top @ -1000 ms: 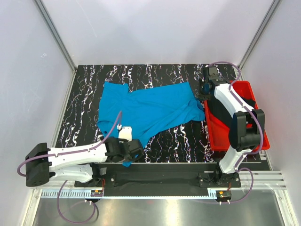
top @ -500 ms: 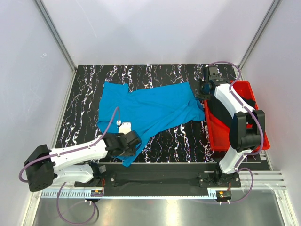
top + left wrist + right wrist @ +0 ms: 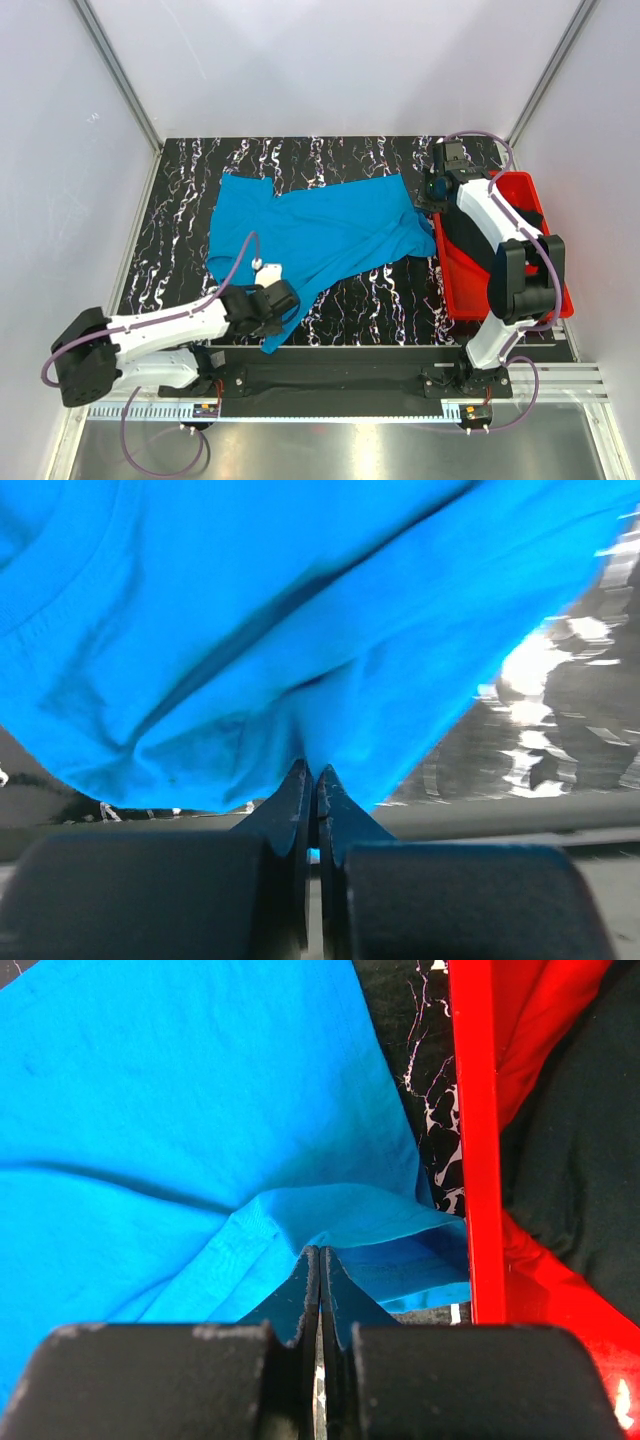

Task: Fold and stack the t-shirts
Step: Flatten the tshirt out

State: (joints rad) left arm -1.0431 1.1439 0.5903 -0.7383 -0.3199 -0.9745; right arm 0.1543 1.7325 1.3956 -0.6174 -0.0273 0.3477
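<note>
The sky-blue t-shirt (image 3: 310,235) lies spread and wrinkled across the middle of the table. My left gripper (image 3: 283,302) is at the shirt's near corner and shut on the blue cloth (image 3: 250,610); a sliver of blue shows between the closed tips of my left gripper (image 3: 311,772). My right gripper (image 3: 426,203) is at the shirt's right edge beside the tray. In its wrist view my right gripper (image 3: 319,1253) is shut on a raised fold of the blue t-shirt (image 3: 180,1090). The black t-shirt (image 3: 468,238) lies inside the red tray, partly hidden by the right arm.
The red plastic tray (image 3: 455,295) stands at the right edge of the black marbled table (image 3: 180,210); its rim (image 3: 470,1110) runs just right of my right fingers, with the black cloth (image 3: 580,1160) inside. White walls enclose the table on three sides.
My left gripper has swung slightly left over the blue shirt's near corner and closed on the cloth. The right arm has not moved.
</note>
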